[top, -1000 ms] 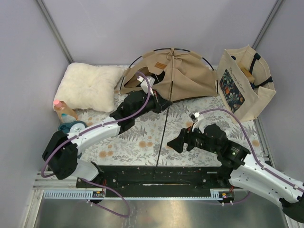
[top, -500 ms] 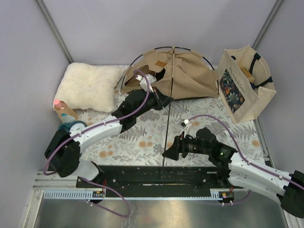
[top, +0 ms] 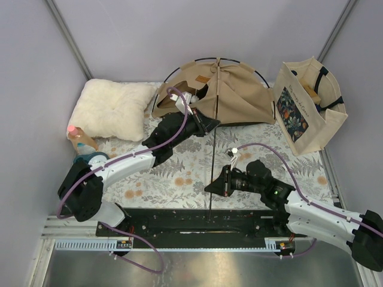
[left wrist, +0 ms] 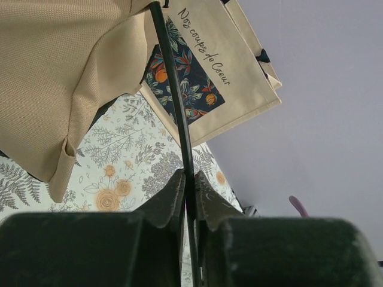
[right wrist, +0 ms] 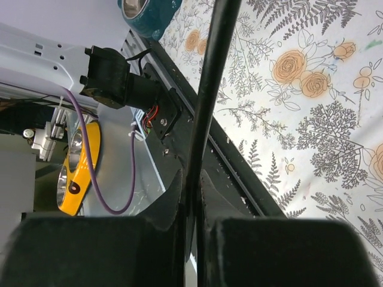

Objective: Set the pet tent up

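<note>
Left arm [top: 122, 162]: stretched diagonally forward and to the right from its base. Left gripper [top: 206, 124]: fingers pinched closed on a thin black pole [top: 213, 156], gripped at the tips. Right arm [top: 311, 212]: low, reaching leftward across the near edge. Right gripper [top: 213, 186]: fingers clamped on the same pole, nearer the bases.

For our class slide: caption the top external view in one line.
Left end effector and right end effector both clamp one thin black pole leading into the pet tent.
</note>
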Robot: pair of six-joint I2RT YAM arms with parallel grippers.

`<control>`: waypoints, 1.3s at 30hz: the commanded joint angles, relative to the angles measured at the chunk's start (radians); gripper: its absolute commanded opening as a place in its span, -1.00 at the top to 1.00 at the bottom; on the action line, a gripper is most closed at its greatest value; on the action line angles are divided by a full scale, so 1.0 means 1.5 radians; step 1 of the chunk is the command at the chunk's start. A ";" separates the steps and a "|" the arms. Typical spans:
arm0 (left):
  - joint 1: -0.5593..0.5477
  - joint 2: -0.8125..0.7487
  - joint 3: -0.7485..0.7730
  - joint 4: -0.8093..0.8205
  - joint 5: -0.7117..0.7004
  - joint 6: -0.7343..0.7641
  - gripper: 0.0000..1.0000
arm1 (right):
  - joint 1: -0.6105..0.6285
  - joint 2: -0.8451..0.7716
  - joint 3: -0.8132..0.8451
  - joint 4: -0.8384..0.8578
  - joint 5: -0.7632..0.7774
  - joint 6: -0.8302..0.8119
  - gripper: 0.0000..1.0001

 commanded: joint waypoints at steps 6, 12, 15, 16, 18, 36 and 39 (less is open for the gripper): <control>0.000 -0.059 0.033 -0.020 -0.092 0.177 -0.74 | 0.001 -0.083 0.030 -0.076 0.035 -0.016 1.00; 0.002 -0.121 0.032 -0.081 -0.176 0.274 -0.98 | 0.001 -0.081 0.049 -0.105 0.036 -0.023 1.00; 0.002 -0.144 0.012 -0.112 -0.192 0.320 -0.98 | 0.000 -0.087 0.056 -0.111 0.035 -0.017 1.00; 0.002 -0.151 -0.003 -0.107 -0.186 0.340 -0.97 | 0.000 -0.090 0.060 -0.113 0.037 -0.015 1.00; 0.005 -0.158 -0.044 -0.080 -0.194 0.350 -0.73 | 0.002 -0.095 0.066 -0.114 0.034 -0.011 1.00; 0.028 0.068 -0.036 0.102 0.004 0.302 -0.26 | 0.000 -0.105 0.078 -0.119 0.029 0.006 1.00; 0.027 0.091 -0.024 0.100 -0.022 0.304 -0.16 | 0.000 -0.107 0.081 -0.141 0.030 0.003 1.00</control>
